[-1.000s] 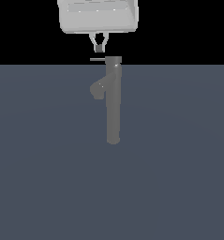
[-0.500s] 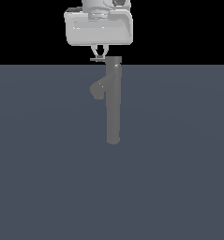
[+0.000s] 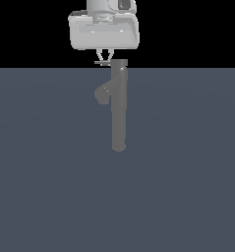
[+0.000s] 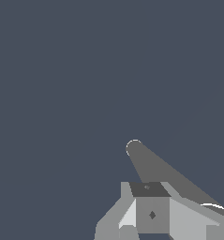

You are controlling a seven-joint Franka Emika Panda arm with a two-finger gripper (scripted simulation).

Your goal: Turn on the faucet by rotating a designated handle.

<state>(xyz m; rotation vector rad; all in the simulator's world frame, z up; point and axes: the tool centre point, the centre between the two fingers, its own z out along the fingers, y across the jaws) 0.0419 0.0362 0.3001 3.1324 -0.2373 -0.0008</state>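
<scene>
A: Change since a second ago — the gripper (image 3: 103, 59) has come down. The white hand body, then cut off by the frame edge, now shows whole, and the fingertips sit at the level of the handle (image 3: 101, 63).

B: Finger state?

A: Drawn in narrow, the two tips converging to a near point right at the rod. Whether they pinch it or only touch it — cannot tell; the rod is too thin in the exterior view, and the wrist view shows only a finger block (image 4: 151, 213) with no clear gap.

B: Meaning for the task?

A: My reading: the approach is done and contact is being made. The handle looks unturned, pointing toward 9 o'clock from the cap as before, so the rotation itself is not yet begun. Next the tips must push or carry the rod round the column's axis without slipping off its end.

B: Note the faucet, near to far.

A: In the wrist view, nearest is the finger block; past it the faucet (image 4: 151, 166) runs off as a tapering grey shaft to its rounded far end at about 11 o'clock from the block. In the exterior view the faucet (image 3: 119, 108) stands upright mid-floor, matte grey and slim, with its stub spout (image 3: 103, 94) angled down at 9 o'clock.
</scene>
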